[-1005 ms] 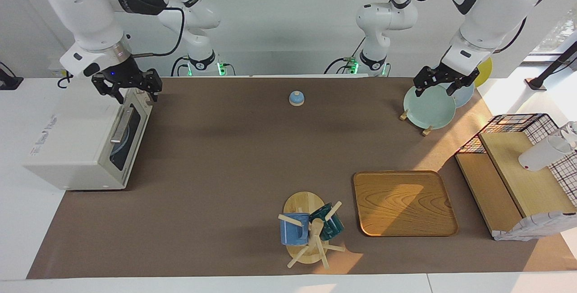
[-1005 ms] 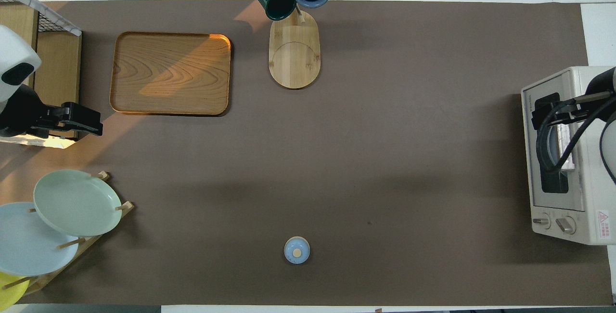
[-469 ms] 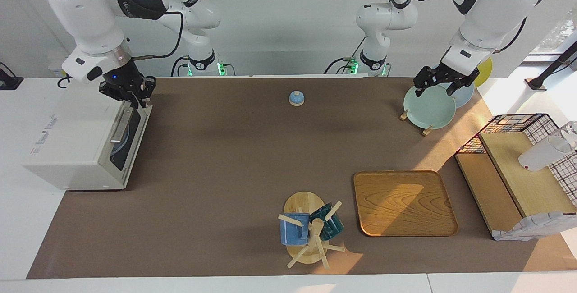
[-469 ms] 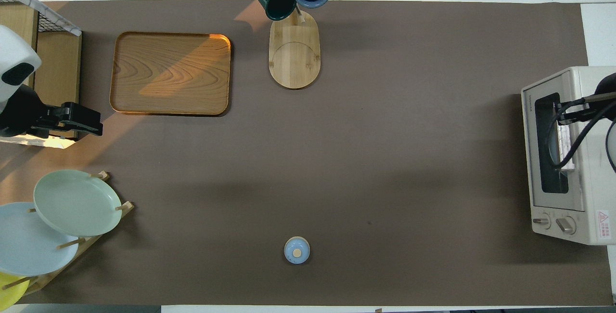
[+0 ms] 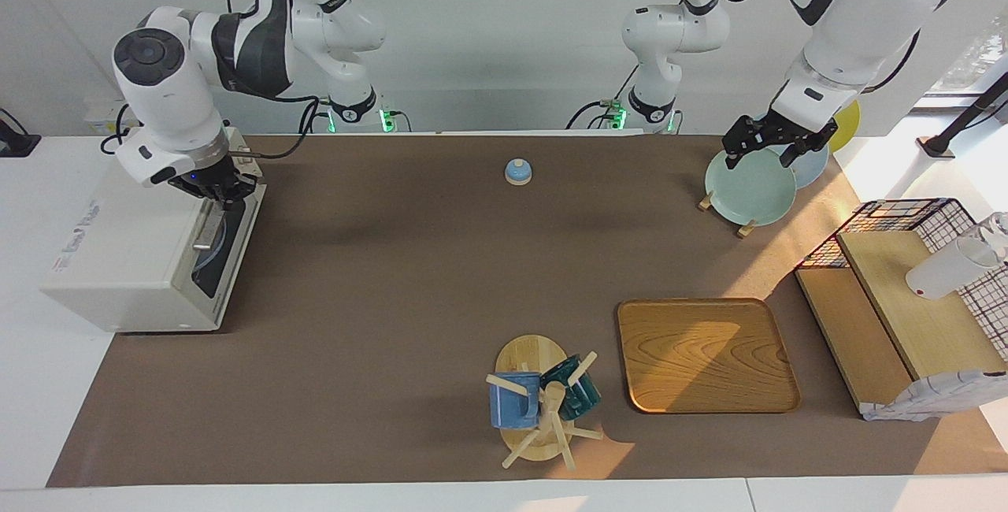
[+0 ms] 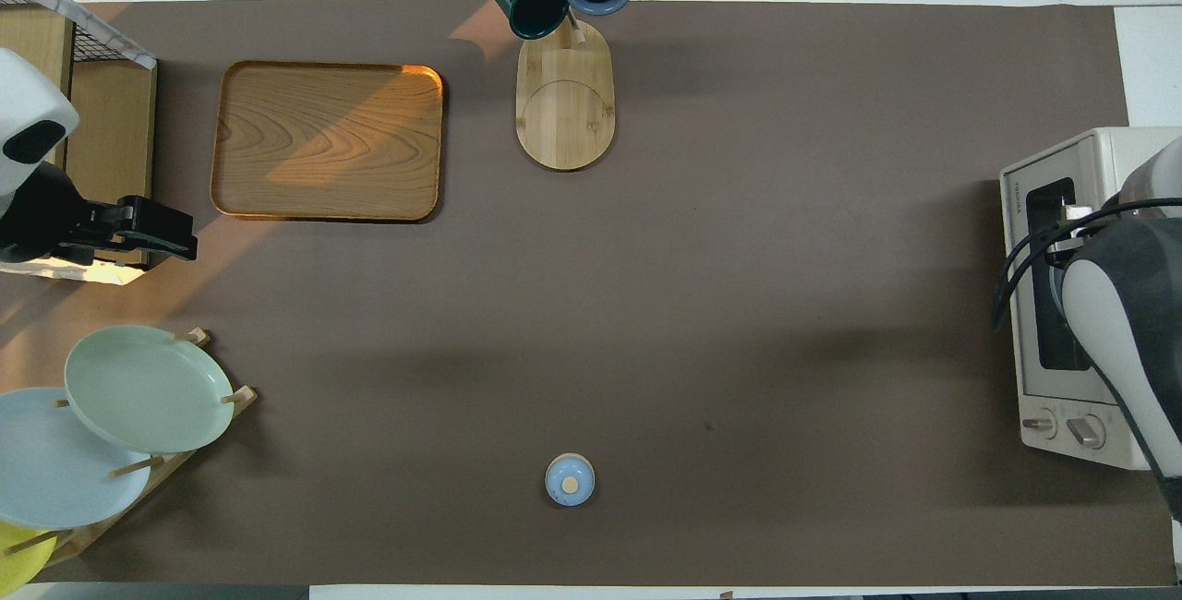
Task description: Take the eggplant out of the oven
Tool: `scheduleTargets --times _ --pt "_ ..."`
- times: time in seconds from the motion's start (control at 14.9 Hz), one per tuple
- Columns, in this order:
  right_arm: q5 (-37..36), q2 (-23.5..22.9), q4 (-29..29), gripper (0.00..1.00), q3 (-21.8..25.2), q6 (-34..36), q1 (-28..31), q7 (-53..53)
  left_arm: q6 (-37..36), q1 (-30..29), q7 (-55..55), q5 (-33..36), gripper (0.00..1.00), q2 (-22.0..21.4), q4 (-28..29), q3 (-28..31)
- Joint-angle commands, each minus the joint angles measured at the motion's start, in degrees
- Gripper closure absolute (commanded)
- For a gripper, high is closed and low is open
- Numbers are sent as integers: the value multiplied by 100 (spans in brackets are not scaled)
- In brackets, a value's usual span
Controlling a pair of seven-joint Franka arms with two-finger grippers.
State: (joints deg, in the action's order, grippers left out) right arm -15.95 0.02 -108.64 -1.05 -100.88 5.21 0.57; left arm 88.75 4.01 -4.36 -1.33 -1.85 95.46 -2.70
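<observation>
now the right gripper (image 5: 224, 191), jaws pinched together at the oven (image 5: 134, 260) door's handle (image 5: 209, 224), must pull it down; the eggplant stays unseen. left gripper (image 5: 776, 146) waits wide.

glossy white arms, dark grey joints, black cables; black claws

I see the oven (image 5: 150, 252) at the right arm's end, the tray (image 5: 706, 354) toward the left arm's, the mug rack (image 5: 539, 402) between.
</observation>
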Motion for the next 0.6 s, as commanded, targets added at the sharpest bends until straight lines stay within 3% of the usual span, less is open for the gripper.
scheduleTargets --times 0.0,0.54 --pt "-207 121 -166 100 -62 -98 94 109 -59 -58 23 80 0 -105 52 -37" --pt "-110 183 -771 100 -79 -739 288 216 -59 -58 14 80 0 -105 52 -37"
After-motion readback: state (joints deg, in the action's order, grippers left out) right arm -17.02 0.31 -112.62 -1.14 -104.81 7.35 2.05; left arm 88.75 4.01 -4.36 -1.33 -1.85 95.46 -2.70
